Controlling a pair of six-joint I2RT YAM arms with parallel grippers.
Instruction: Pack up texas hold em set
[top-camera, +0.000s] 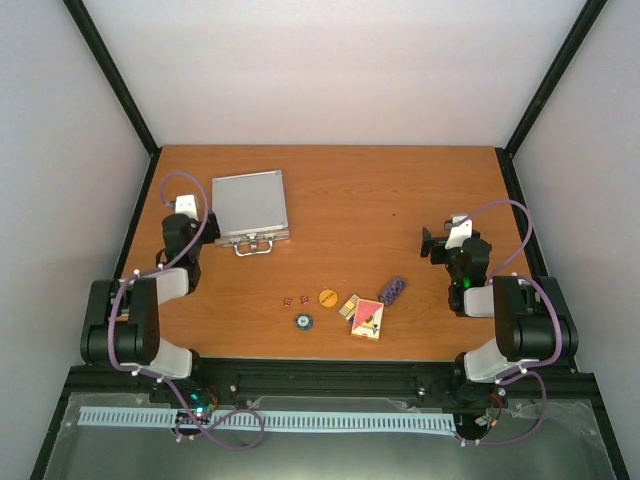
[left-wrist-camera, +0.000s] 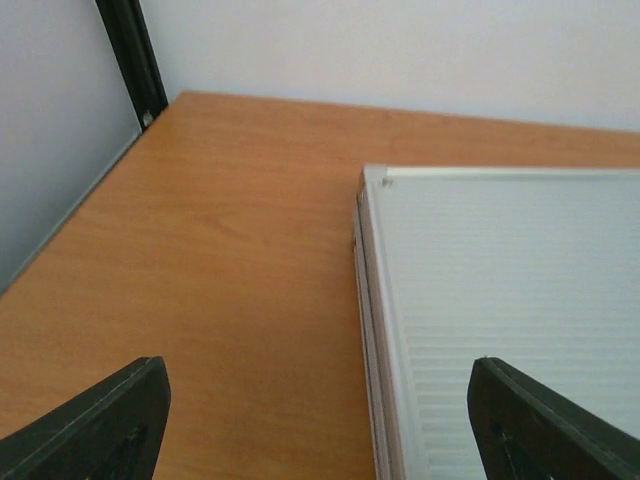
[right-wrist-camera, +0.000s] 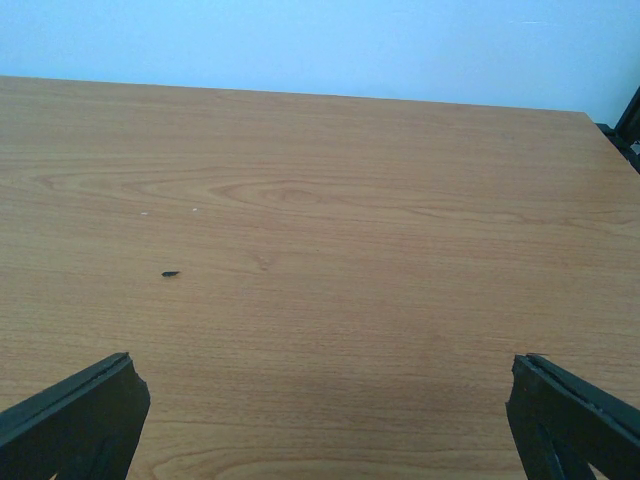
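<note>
I see L gripper (left-wrist-camera: 315, 400) wide open, empty, over case (left-wrist-camera: 500, 320) edge, far-left corner; R gripper (right-wrist-camera: 322, 400) same, over table (right-wrist-camera: 300, 200), right edge.

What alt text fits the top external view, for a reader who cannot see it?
A closed silver case lies far left on a wooden table, with loose poker pieces near the front middle: two chips, two red dice, a purple piece and a card deck. The left arm and right arm sit folded at the sides, holding nothing.
</note>
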